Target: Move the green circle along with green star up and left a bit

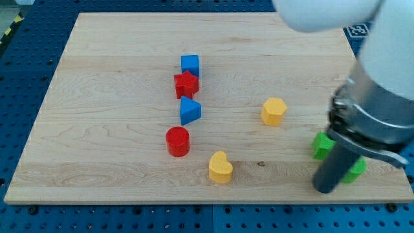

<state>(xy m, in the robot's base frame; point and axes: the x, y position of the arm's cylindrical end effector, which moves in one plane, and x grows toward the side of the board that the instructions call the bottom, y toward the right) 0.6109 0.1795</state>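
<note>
Two green blocks lie at the view's lower right, both partly hidden by my arm. The upper left one (321, 145) has jagged edges and looks like the green star. The lower right one (355, 170) looks rounded, like the green circle. My dark rod comes down between them. My tip (325, 189) rests on the board just below the star and left of the circle, close to both; I cannot tell whether it touches either.
A blue cube (190, 65), a red star (186, 84) and a blue triangle (189, 110) form a column at centre left. Below them lie a red circle (177, 141) and a yellow heart (220, 167). A yellow hexagon (273, 110) sits right of centre. The wooden board's lower edge (207, 199) is near my tip.
</note>
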